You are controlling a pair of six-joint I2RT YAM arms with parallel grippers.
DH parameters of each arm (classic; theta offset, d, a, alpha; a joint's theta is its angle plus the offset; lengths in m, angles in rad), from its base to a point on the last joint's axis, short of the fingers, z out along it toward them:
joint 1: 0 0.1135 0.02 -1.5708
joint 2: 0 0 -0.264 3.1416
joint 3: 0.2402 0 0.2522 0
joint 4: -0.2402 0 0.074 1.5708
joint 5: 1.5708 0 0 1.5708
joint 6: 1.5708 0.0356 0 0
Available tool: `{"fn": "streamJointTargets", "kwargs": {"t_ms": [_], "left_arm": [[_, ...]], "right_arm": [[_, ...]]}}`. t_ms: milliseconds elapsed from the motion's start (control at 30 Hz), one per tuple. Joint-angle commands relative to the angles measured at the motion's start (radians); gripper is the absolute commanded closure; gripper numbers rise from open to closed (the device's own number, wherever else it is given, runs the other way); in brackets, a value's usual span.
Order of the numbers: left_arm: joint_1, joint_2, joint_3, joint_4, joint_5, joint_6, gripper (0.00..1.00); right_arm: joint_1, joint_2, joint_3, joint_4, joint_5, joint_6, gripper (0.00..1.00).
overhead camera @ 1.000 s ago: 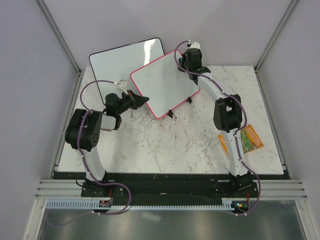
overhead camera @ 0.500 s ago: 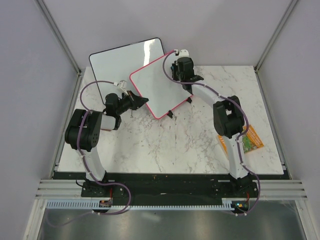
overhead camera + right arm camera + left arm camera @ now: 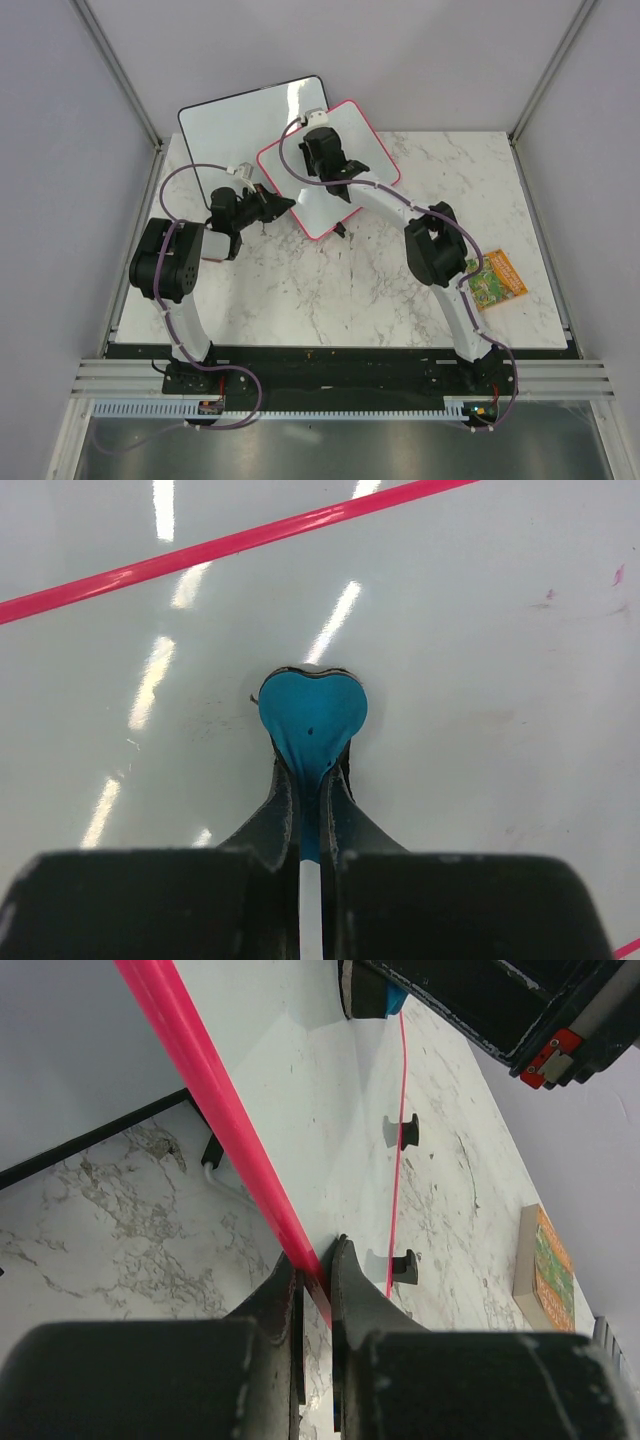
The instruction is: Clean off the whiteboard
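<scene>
One whiteboard [image 3: 288, 180]: left hand [image 3: 316, 1265] clamps edge, right hand [image 3: 312, 772] holds eraser [image 3: 312, 712] on it.

Left fingers [image 3: 355, 1295] and right fingers [image 3: 270, 825] pinched tight — both reaching forward.

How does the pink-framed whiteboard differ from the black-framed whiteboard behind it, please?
The pink-framed whiteboard looks smaller than the black-framed whiteboard. The pink-framed one is clamped at its edge by the left gripper, and the right gripper holds a blue heart-shaped eraser against it; the black-framed one is untouched. The pink-framed one overlaps the black-framed one's near corner. Both have white surfaces and rounded corners.
</scene>
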Motion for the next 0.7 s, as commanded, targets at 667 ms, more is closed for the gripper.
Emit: {"fn": "streamJointTargets", "kwargs": {"t_ms": [667], "left_arm": [[-0.082, -0.016, 0.022, 0.063, 0.115, 0.303, 0.98]], "right_arm": [[-0.356, 0.329, 0.36, -0.36, -0.128, 0.203, 1.0]]}}
